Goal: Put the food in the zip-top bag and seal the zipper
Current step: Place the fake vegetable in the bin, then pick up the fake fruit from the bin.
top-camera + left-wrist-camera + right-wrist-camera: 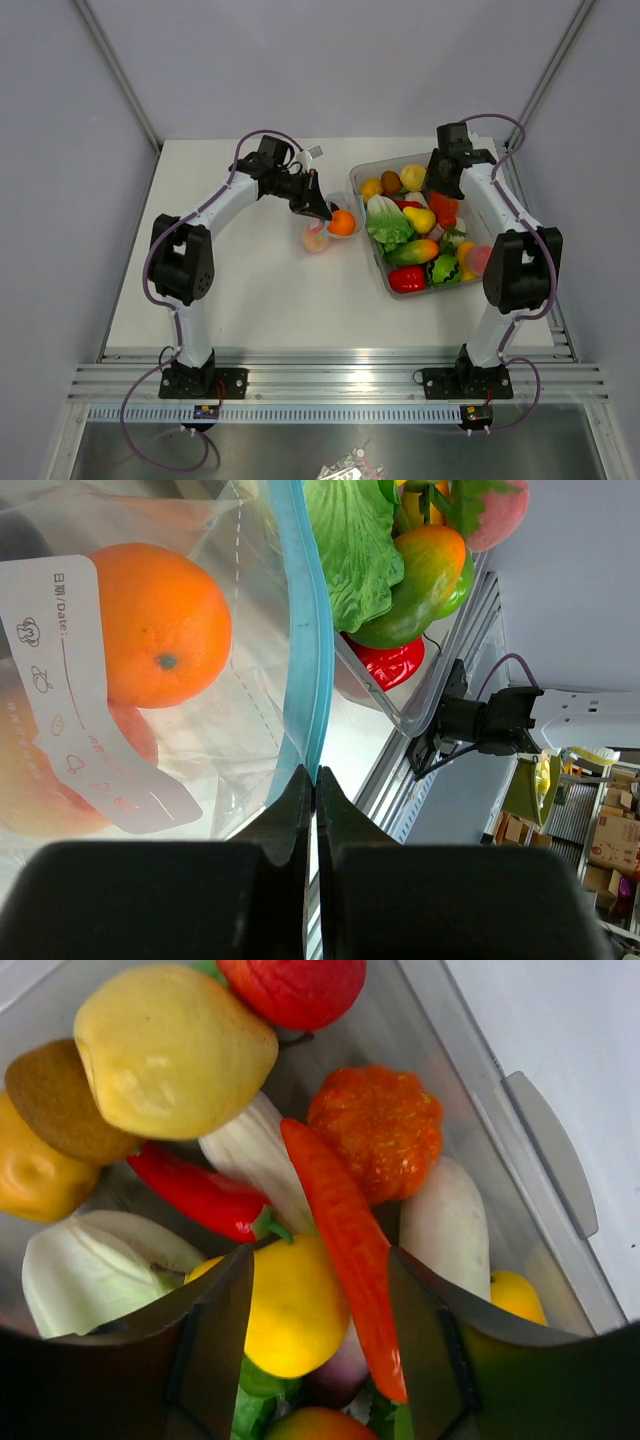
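Left gripper clenched on zipper, bottom centre of left wrist view. Zip-top bag holds orange, upper left. Right gripper released, jaws spread astride carrot, centre frame, over tray.

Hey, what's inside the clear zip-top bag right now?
The zip-top bag holds an orange and a pinkish fruit beside it. Its white label covers part of that fruit, so anything further behind is hidden.
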